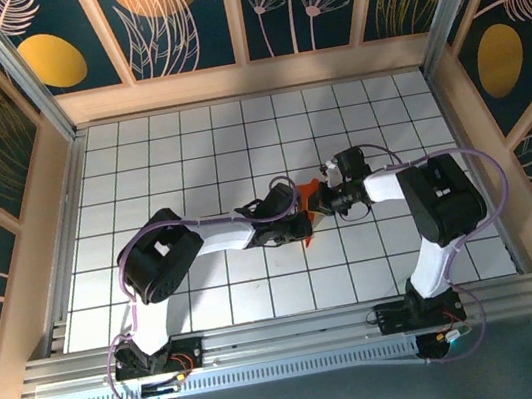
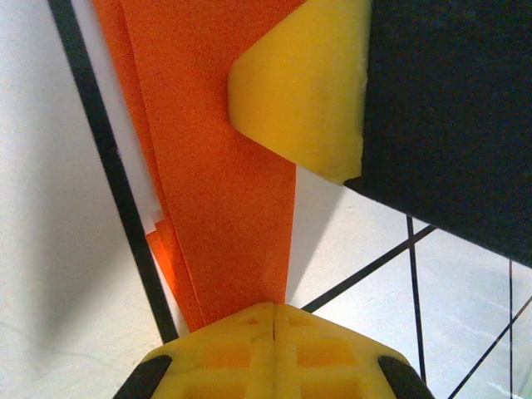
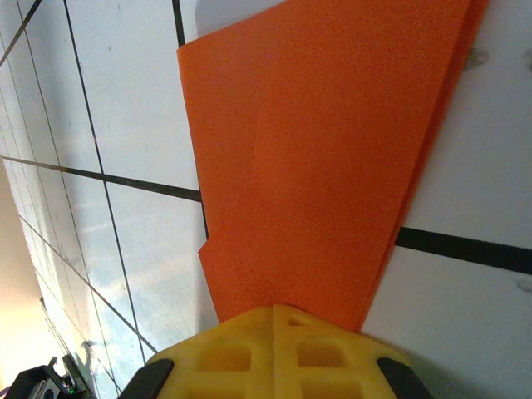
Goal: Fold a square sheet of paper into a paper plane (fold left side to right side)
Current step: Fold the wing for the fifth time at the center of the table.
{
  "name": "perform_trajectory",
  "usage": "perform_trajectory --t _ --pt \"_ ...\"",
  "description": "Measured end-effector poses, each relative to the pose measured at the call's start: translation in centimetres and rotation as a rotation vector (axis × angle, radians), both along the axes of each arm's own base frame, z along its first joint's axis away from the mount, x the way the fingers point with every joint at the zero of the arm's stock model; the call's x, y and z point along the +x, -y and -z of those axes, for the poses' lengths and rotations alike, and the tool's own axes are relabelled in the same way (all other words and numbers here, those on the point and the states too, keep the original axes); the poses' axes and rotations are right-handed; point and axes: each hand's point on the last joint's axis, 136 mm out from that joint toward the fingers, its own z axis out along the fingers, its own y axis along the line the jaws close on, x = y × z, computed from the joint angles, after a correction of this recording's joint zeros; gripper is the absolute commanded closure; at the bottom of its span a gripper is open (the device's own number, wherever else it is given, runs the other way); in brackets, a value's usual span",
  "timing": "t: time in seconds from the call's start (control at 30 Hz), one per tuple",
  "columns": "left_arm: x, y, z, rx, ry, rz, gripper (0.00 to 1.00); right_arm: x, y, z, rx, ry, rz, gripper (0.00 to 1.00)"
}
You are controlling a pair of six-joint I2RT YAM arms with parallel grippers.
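Orange paper (image 1: 309, 193), creased into a layered wedge, sits just toward 3 o'clock of the middle of the gridded table (image 1: 188, 151). The left gripper (image 1: 302, 222) meets it from 9 o'clock and the right gripper (image 1: 323, 201) from 3 o'clock. Each has its yellow fingers pinched together on the paper's edge.

We see the orange paper (image 3: 316, 166) as thin, matt and finely grainy. On the left gripper (image 2: 274, 311), the yellow fingertips (image 2: 224, 357) look like smooth moulded plastic. The white table (image 1: 138, 159) has a slight gloss. The frame (image 1: 247, 79) at 12 o'clock looks like pale wood, and the rails (image 1: 287, 333) at 6 o'clock like brushed metal.
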Motion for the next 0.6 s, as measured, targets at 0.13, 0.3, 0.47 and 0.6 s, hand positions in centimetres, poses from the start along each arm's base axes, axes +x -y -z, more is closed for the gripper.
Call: perform_trajectory --t 0.13,0.3,0.47,0.6 --pt "-0.1 -0.3 -0.3 0.009 -0.002 -0.004 0.95 0.0 0.0 0.0 0.002 -0.001 -0.001 1.00" --pt "-0.8 -1.0 -1.3 -0.026 -0.021 -0.005 0.94 0.0 0.0 0.0 0.002 -0.001 -0.001 1.00" --pt "-1.6 -0.8 -3.3 -0.125 -0.038 -0.006 0.94 0.0 0.0 0.0 0.002 -0.001 -0.002 1.00" --pt "-2.4 -0.7 -3.7 -0.185 -0.064 -0.004 0.95 0.0 0.0 0.0 0.002 -0.001 -0.002 1.00"
